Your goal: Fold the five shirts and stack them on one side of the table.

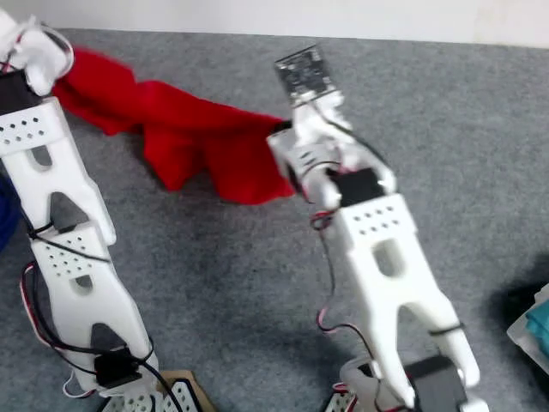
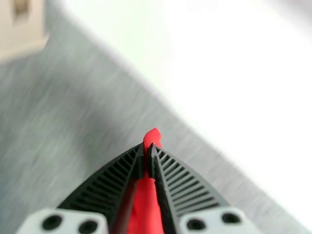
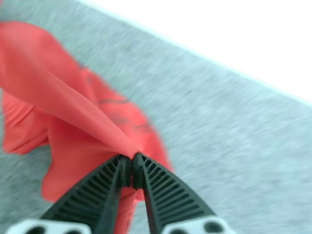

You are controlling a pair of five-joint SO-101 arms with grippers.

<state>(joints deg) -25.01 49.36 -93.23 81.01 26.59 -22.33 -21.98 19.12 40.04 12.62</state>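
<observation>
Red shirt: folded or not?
Not folded: red shirt crumpled, strung between left claw and right claw, each shut on cloth.

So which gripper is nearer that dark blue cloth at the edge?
Left. The left gripper, shut on the red shirt, sits on the side of the dark blue cloth; the right gripper holds its other end, centrally.

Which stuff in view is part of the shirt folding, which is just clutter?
Job: red shirt, gripped by left claw and right claw; blue fabric at high view's left edge, maybe another shirt.
Lying about: cardboard piece near an arm's base; teal object at right edge, unclear what.
</observation>
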